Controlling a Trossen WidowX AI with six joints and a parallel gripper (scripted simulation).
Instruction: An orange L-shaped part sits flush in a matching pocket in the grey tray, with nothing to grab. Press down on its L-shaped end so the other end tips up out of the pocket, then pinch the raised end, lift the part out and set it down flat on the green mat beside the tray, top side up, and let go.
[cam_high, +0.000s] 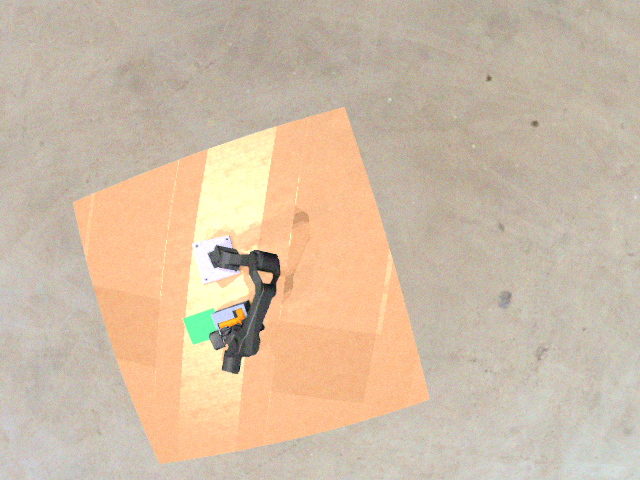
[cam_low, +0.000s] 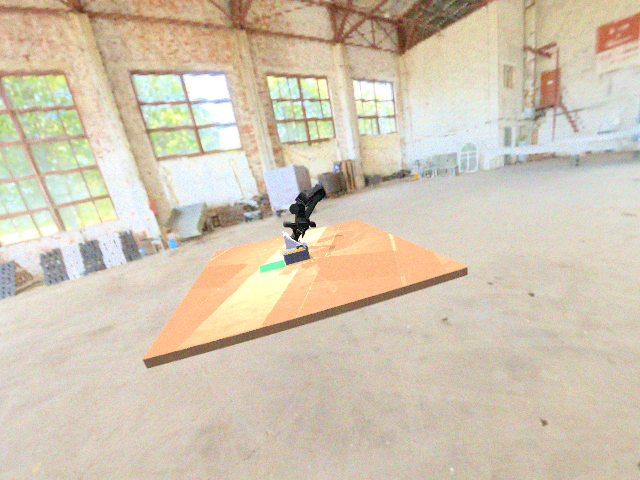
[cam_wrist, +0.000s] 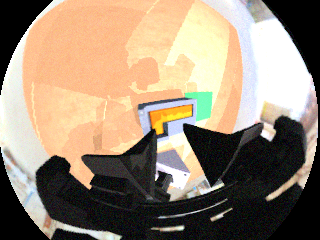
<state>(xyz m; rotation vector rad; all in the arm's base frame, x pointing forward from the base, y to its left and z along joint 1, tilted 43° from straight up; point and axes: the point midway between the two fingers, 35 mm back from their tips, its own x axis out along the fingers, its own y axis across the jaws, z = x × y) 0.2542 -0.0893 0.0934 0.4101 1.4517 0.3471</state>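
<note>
The orange L-shaped part (cam_high: 225, 324) (cam_low: 297, 250) (cam_wrist: 172, 114) lies in the pocket of the grey tray (cam_high: 222, 315) (cam_low: 297, 257) (cam_wrist: 144, 120). No raised end can be made out. A dark patch shows in the inner corner of the L. The green mat (cam_high: 197, 327) (cam_low: 271, 267) (cam_wrist: 205, 106) adjoins the tray's far side from its dark end. My gripper (cam_high: 229, 330) (cam_low: 298, 238) (cam_wrist: 169, 128) is partly open and empty, pointing down above the tray area. The wrist view shows a gap between its fingertips, with the tray beyond them. The exact height is hard to tell.
The arm's light base plate (cam_high: 207, 271) (cam_wrist: 175, 169) stands on the wooden table (cam_high: 330, 232) (cam_low: 248, 304) (cam_wrist: 75, 60), near the tray. In the top view the arm's forearm (cam_high: 261, 310) passes beside the tray's dark end.
</note>
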